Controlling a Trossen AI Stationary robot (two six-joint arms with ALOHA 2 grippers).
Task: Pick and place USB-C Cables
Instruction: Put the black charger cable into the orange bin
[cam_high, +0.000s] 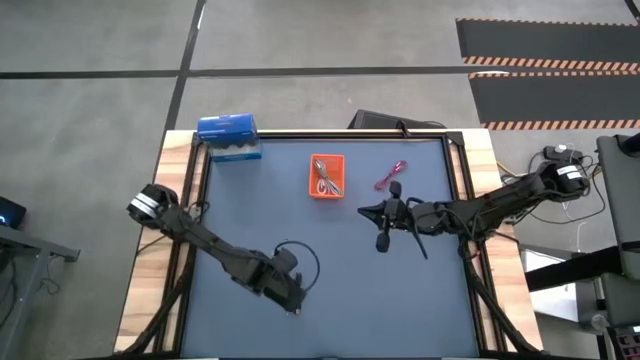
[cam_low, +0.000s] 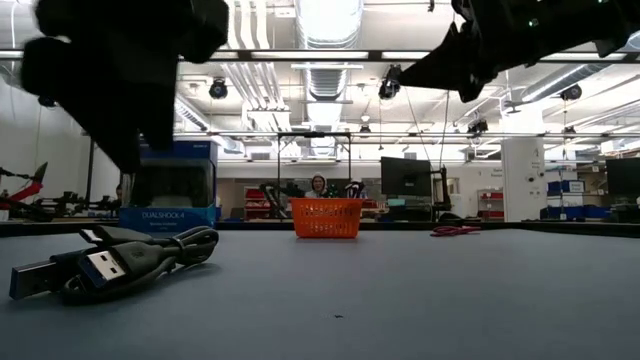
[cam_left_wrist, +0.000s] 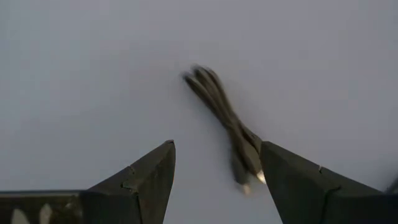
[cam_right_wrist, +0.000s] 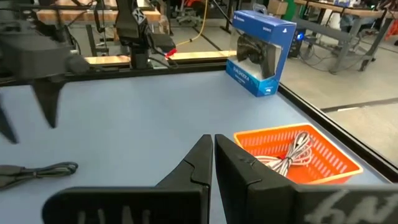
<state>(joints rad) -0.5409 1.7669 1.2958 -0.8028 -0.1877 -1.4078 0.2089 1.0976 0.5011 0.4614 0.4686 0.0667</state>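
Left pincer (cam_left_wrist: 214, 180) hangs open above a bundled black cable (cam_left_wrist: 225, 121) near the bench's (cam_high: 350, 290) front edge. Right pincer (cam_right_wrist: 213, 163) is closed, empty, mid-bench. Pale cables (cam_right_wrist: 292, 154) fill the orange mesh tray (cam_high: 326, 176); a magenta-pink cable (cam_high: 390, 176) lies beside it. Blue box (cam_low: 168, 188) reads "DUALSHOCK 4".

The left gripper (cam_high: 296, 303) hovers near the table's (cam_high: 330, 280) front edge. The right gripper (cam_high: 372, 213) sits mid-table, just beside a magenta-pink cable (cam_high: 389, 177). An orange tray (cam_high: 327, 176) holding pale cables stands near a blue box (cam_high: 229, 135).
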